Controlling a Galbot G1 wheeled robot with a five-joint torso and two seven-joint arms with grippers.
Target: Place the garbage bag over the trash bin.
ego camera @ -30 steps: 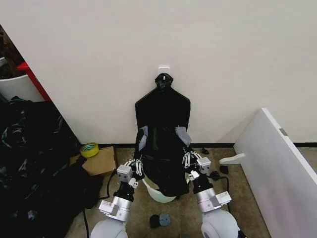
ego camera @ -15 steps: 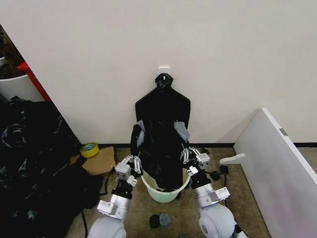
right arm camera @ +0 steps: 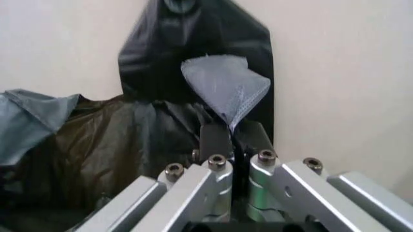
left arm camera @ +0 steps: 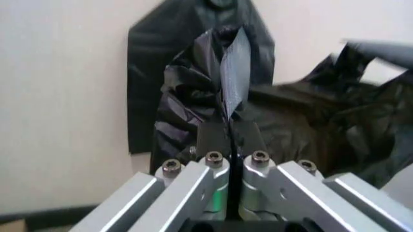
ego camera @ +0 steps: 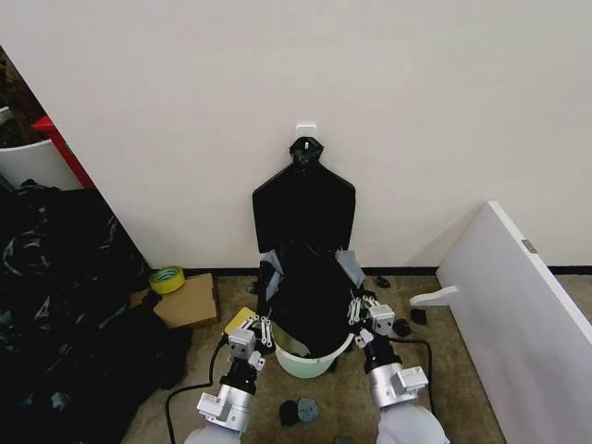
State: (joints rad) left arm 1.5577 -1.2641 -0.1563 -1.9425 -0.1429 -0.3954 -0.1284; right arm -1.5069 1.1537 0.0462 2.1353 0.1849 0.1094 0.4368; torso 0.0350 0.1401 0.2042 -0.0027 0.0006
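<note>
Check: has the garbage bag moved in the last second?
Yes. The garbage bag rose, then dropped toward the trash bin, judged against the hanging black bundle. Left gripper and right gripper hold it.

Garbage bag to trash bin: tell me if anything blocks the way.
Nothing visible does. The garbage bag, pinched by the left gripper and right gripper, hangs straight over the trash bin.

A flat black bundle (ego camera: 304, 205) with a knotted top hangs on the wall. Yellow tape roll (ego camera: 166, 278) sits on a cardboard box (ego camera: 186, 302). White board (ego camera: 513, 314) leans at right.
</note>
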